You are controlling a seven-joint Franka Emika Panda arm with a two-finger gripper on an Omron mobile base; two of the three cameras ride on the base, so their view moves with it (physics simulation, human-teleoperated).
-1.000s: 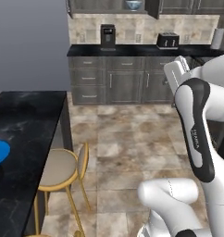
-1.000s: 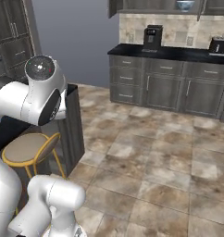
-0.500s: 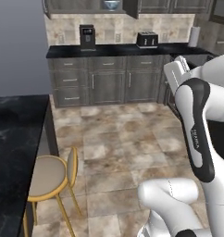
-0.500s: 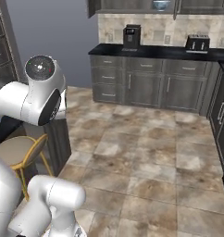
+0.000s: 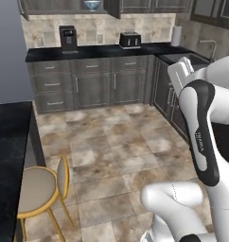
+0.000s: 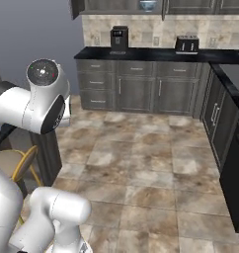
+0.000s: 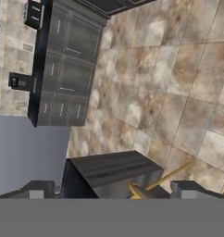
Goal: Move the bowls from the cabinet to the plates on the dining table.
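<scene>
Sitting high at 12 o'clock in the open cabinet (image 5: 64,5): white-and-blue bowl (image 5: 92,4), well apart from claw (image 7: 114,190). Claw spreading wide, pinching nothing, pointing floorward.

A blue-patterned bowl (image 6: 147,5) sits in the open cabinet (image 6: 116,7) above the coffee machine (image 6: 119,39).

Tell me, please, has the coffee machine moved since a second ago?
No. The coffee machine still stands on the worktop, left of the toaster as before; the whole view shifted, so the camera moved.
</scene>
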